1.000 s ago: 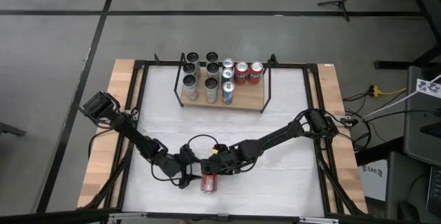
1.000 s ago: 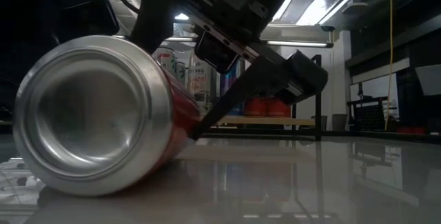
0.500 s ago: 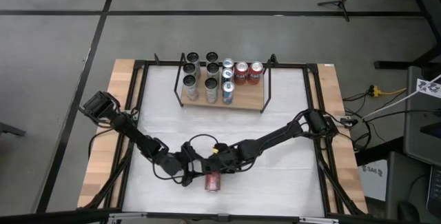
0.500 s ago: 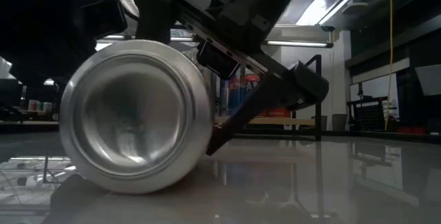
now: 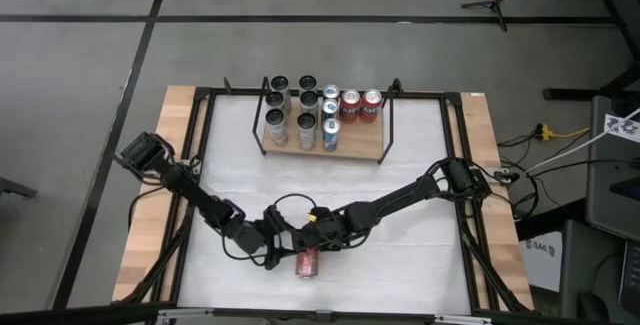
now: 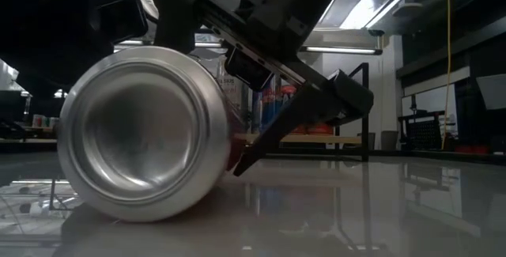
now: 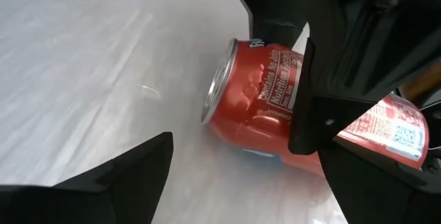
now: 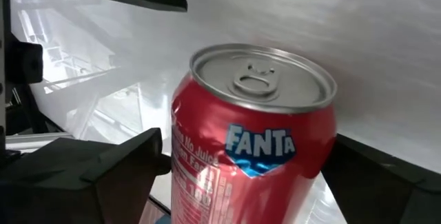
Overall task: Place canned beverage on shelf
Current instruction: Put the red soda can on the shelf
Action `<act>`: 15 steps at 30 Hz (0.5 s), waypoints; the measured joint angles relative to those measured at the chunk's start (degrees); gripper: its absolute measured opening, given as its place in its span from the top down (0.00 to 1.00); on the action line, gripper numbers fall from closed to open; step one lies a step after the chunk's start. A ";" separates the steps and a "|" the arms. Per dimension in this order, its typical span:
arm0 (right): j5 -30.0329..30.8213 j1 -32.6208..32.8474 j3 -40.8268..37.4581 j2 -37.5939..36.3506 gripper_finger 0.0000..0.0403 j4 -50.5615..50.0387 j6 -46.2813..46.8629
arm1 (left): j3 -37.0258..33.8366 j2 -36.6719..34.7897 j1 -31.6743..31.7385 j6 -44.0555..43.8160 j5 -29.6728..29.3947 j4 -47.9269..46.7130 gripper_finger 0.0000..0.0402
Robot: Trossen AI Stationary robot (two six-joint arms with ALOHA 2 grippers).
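Observation:
A red Fanta can (image 5: pixel 307 263) lies on its side on the white tabletop near the front edge. Its silver bottom (image 6: pixel 142 130) faces the near edge and its top (image 8: pixel 262 76) faces away. My right gripper (image 8: pixel 244 158) slants down over the can, open, with one finger on either side of it. My left gripper (image 7: pixel 244 148) stands just left of the can, open and pointing at its side (image 7: pixel 262 100), apart from it. The shelf (image 5: pixel 352 148), a light-wood board with black rod uprights, stands at the far middle with several cans upright on it. My right gripper straddles the can's body near its top end, slanting down from the far right. One finger (image 7: pixel 310 93) lies across the can's side. Whether either finger touches the can, I cannot tell. The can rests on the table by its side.
A black metal frame (image 5: pixel 455 165) runs round the tabletop. The two arms meet near the front middle, with a looped cable (image 5: pixel 290 205) beside them. Bare white tabletop lies between the can and the shelf.
The can has turned about on the table. Its bottom end, which slanted toward the near left, now faces the near edge almost squarely. It has also shifted a little toward the right edge. Both arms have kept their places.

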 joint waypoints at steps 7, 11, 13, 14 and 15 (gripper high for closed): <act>-0.92 0.00 0.00 -0.09 0.08 -0.22 0.26 | -0.09 -1.20 0.34 2.89 4.81 -0.83 0.13; -2.08 0.02 0.02 -0.11 0.08 -0.41 0.42 | -0.09 -3.38 0.32 3.76 5.27 -1.51 0.13; -2.05 0.02 0.08 -0.12 0.08 -0.74 0.42 | -0.11 -4.84 0.30 4.97 5.27 -2.91 0.13; -2.05 0.02 0.11 -0.17 0.08 -0.97 0.42 | -0.11 -5.74 0.30 5.18 5.25 -3.89 0.13; -2.05 0.02 0.11 -0.21 0.08 -1.21 0.43 | -0.11 -6.74 0.30 5.41 5.25 -5.27 0.13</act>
